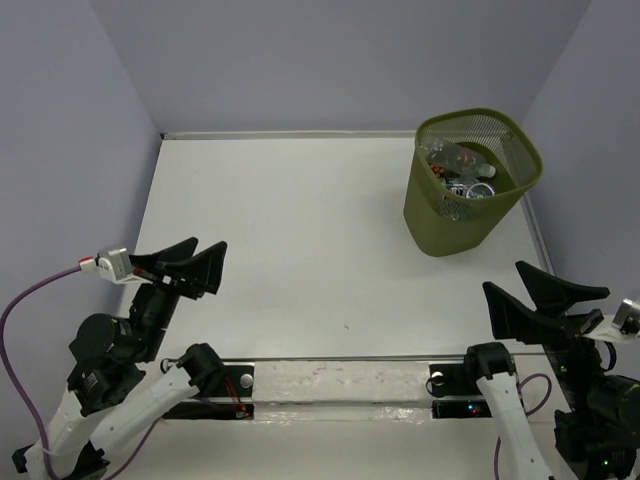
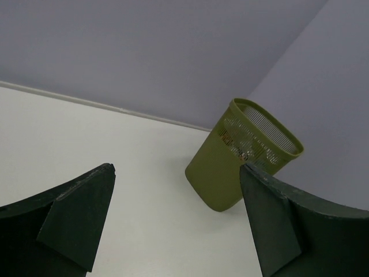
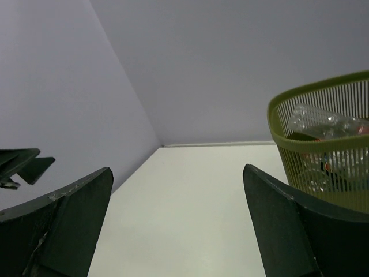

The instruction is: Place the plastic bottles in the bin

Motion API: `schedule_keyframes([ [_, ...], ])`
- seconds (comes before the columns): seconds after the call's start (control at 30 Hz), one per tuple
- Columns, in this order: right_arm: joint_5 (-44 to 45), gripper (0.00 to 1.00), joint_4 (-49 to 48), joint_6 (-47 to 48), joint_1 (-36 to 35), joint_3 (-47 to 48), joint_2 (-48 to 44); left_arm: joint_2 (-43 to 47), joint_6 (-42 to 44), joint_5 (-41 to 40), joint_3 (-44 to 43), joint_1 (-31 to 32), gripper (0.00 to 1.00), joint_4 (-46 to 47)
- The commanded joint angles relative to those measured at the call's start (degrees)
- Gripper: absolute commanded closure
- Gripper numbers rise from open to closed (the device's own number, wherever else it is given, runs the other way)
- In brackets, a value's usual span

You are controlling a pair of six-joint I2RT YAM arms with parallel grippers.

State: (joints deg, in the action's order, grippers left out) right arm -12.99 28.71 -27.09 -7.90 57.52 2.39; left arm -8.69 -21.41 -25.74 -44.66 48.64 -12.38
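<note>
The olive-green mesh bin (image 1: 440, 215) stands at the table's far right. Several clear plastic bottles (image 1: 462, 168) lie inside it; they also show through the mesh in the right wrist view (image 3: 323, 124). The bin shows in the left wrist view (image 2: 222, 173) and the right wrist view (image 3: 300, 141). My left gripper (image 1: 192, 260) is open and empty near the table's left front. My right gripper (image 1: 540, 292) is open and empty at the right front, well short of the bin. No bottle lies on the table.
A white table (image 1: 300, 230) is enclosed by grey-lilac walls (image 1: 330, 60) at the back and both sides. A metal rail (image 1: 340, 385) with the arm bases runs along the near edge. A purple cable (image 1: 20, 310) loops at the left arm.
</note>
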Motion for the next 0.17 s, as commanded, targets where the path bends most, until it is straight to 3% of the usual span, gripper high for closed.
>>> schedule_keyframes([
  [0.0, 2.45, 0.00, 2.76, -0.42, 0.17, -2.32, 1.12, 0.43, -2.05, -0.45, -0.34, -0.21, 0.01, -1.15],
  [0.13, 1.83, 0.00, 1.71, -0.94, 0.17, -1.80, 3.75, -0.89, -2.41, -0.19, 0.63, -0.21, 0.01, 0.51],
])
